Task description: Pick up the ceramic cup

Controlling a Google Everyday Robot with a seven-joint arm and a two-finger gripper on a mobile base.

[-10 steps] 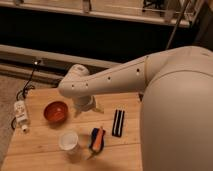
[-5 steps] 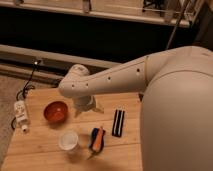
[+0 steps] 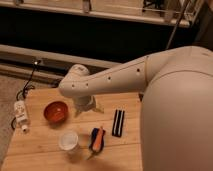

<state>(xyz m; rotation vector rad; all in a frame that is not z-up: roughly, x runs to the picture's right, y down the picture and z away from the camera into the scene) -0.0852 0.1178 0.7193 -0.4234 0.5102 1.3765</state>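
The ceramic cup [image 3: 68,141] is a small round white cup standing upright on the wooden table [image 3: 45,150], near its front edge. The wider red-orange bowl [image 3: 55,111] sits just behind and to the left of it. My white arm reaches in from the right across the table. My gripper [image 3: 87,108] hangs below the wrist, behind and slightly right of the cup and right next to the bowl. It is apart from the cup and holds nothing that I can see.
A black striped flat object [image 3: 118,122] lies right of the gripper. An orange and blue tool [image 3: 97,139] lies just right of the cup. A white bottle with a cap lies at the table's left edge. A dark wall runs behind.
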